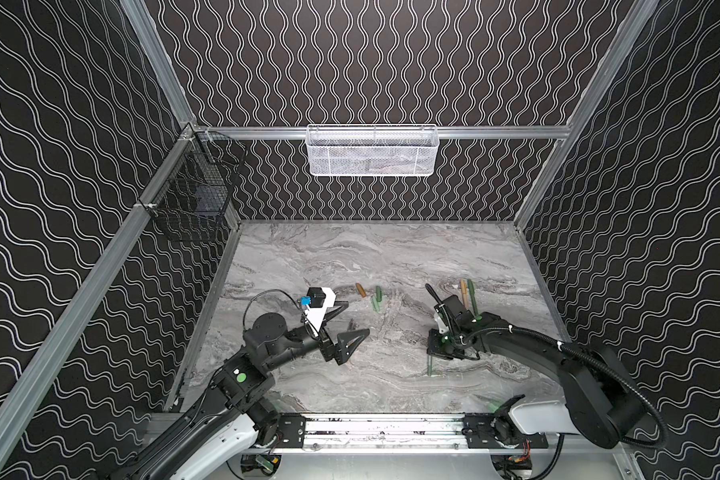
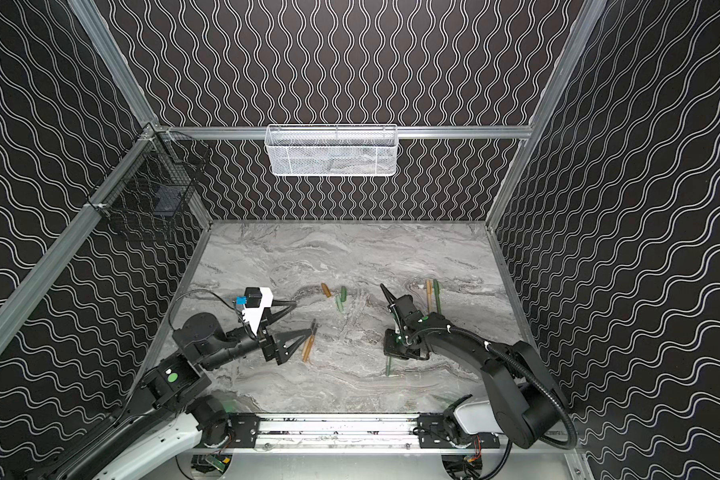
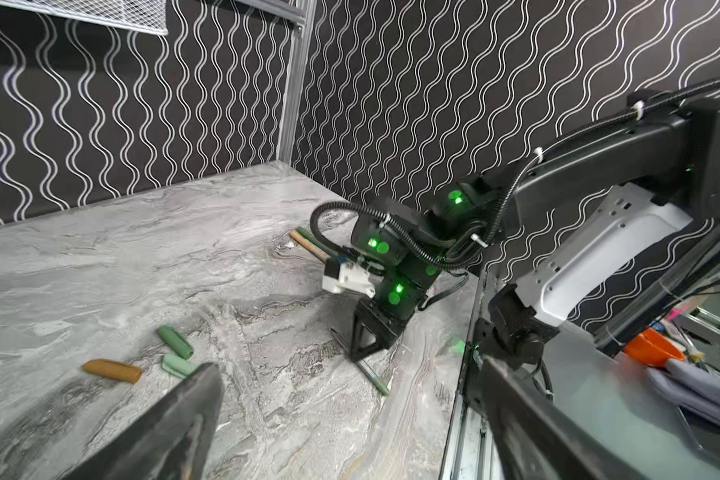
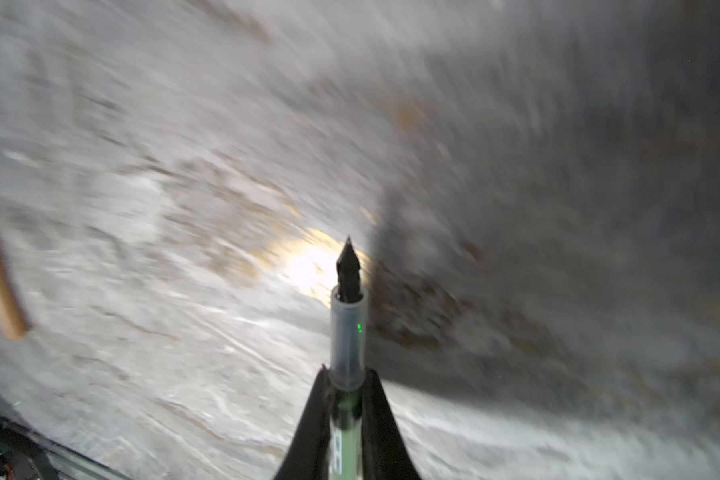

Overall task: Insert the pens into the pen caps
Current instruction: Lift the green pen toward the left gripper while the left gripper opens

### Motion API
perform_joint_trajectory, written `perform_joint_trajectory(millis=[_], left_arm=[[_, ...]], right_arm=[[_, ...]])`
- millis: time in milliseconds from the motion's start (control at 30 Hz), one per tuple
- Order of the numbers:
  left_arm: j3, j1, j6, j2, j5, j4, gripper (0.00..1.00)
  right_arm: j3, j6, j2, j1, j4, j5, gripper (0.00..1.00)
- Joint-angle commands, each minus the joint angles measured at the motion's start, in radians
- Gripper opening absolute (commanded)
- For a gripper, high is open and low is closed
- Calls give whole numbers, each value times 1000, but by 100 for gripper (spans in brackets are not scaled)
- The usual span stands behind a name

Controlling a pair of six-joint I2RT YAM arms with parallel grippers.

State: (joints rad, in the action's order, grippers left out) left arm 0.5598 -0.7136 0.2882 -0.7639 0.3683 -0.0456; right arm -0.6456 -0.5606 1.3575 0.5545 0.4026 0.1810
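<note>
- Right gripper [image 1: 434,356] [image 4: 348,374], low over the grey marble tabletop [image 1: 350,257], is clamped tight on a green pen [image 1: 430,367] [image 4: 346,419]. The right wrist view shows the barrel pinched between the two black fingers [image 4: 310,419], with its dark pointed tip [image 4: 348,266] jutting clear of them, uncapped. In both top views the pen's green butt end pokes out from the gripper toward the front rail [image 1: 383,428].
- White mesh basket [image 1: 371,151] hangs on the back rail [image 1: 495,133], and a black wire basket [image 1: 196,187] hangs at the left corner. Both are well above the work.
- Left gripper [image 1: 358,318] [image 2: 304,318], jaws spread to their widest and holding nothing, hovers over the table's left half.
- Pair of tan-orange pens [image 2: 308,348] lies side by side just under the left gripper's nearer finger, dark tips pointing away from the front rail.
- Lone tan-orange pen [image 1: 464,293] and a second green pen [image 1: 472,296] lie parallel just behind the right gripper, their near ends hidden by the arm [image 1: 524,345].
- Three pen caps [image 2: 343,292] sit mid-table between the grippers, well apart from the held pen. A tan-orange cap [image 1: 360,289] lies leftmost, then a dark green cap [image 1: 378,292] with a pale green cap [image 1: 376,306] just beside it.
</note>
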Motion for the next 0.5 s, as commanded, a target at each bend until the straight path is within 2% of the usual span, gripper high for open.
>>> perform_joint_trajectory(millis=[0, 133, 467], left_arm=[[-10, 1, 29, -36, 43, -125, 99], [-10, 2, 39, -88, 87, -173, 99], [9, 1, 35, -169, 182, -214, 97]], right_arm=[[3, 93, -39, 2, -196, 38, 8], [1, 129, -78, 2, -298, 106, 9], [-33, 107, -227, 2, -678, 490, 11]])
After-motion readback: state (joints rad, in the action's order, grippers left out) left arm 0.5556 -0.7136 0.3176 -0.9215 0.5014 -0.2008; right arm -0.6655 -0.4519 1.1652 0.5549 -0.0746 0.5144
